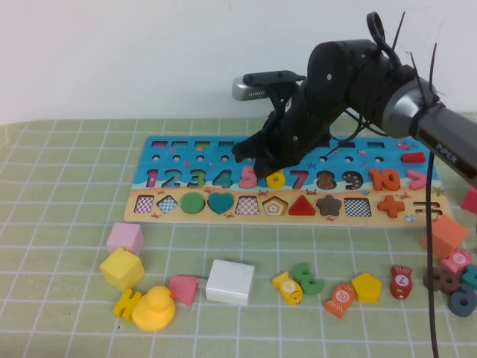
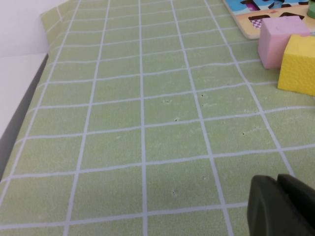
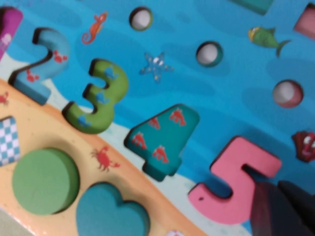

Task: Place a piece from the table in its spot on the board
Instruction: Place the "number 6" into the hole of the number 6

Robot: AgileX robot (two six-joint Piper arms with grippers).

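The board (image 1: 186, 160) lies across the far middle of the table, blue above and tan below. The yellow "6" (image 1: 276, 179) lies at its place in the digit row between the pink 5 and the red 7. My right gripper (image 1: 257, 158) hovers just over the board beside the 5 and 6. In the right wrist view its dark fingers (image 3: 275, 206) stand together with nothing between them, next to the pink 5 (image 3: 236, 182) on the board (image 3: 226, 88); the 6 is out of that view. My left gripper (image 2: 275, 201) is shut and empty over bare mat, out of the high view.
Loose pieces lie along the front: pink cube (image 1: 124, 239), yellow cube (image 1: 121, 268), yellow duck (image 1: 155, 308), white block (image 1: 230, 282), green 3 (image 1: 307, 279), yellow pentagon (image 1: 367, 286). An orange block (image 1: 444, 236) and several rings sit at the right edge.
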